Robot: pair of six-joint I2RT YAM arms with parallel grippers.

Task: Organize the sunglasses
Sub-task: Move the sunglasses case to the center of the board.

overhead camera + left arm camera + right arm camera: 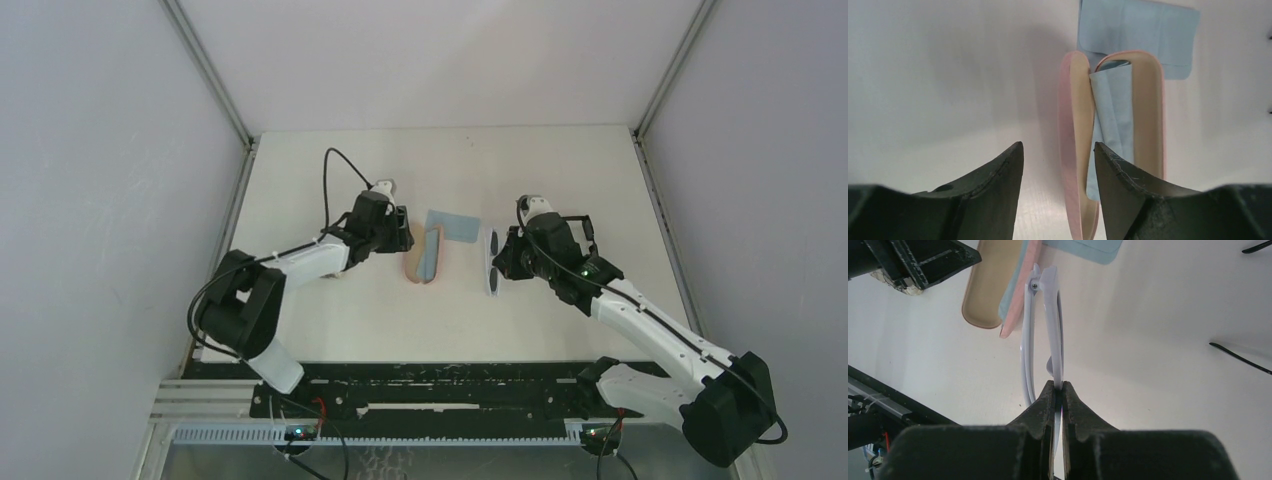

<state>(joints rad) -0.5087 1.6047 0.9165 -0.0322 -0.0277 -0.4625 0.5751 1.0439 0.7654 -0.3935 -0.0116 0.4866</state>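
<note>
R claw (1058, 390) clamped tight on white-framed sunglasses (1050, 300), folded, sticking out edge-on ahead of its tips. L claw (1058, 167) apart, fingers either side of the open pink case's (1148, 110) near wall. Blue cloth (1113, 115) inside case, 2nd cloth (1143, 30) just beyond, on surface (948, 75).

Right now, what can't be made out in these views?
- Sunglasses lenses: right wrist view, seen edge-on, lower part behind the right gripper.
- Pink case near end: left wrist view, cut by the bottom edge; contact with the left gripper unclear.
- Thin dark strand: right wrist view, too thin to identify.
</note>
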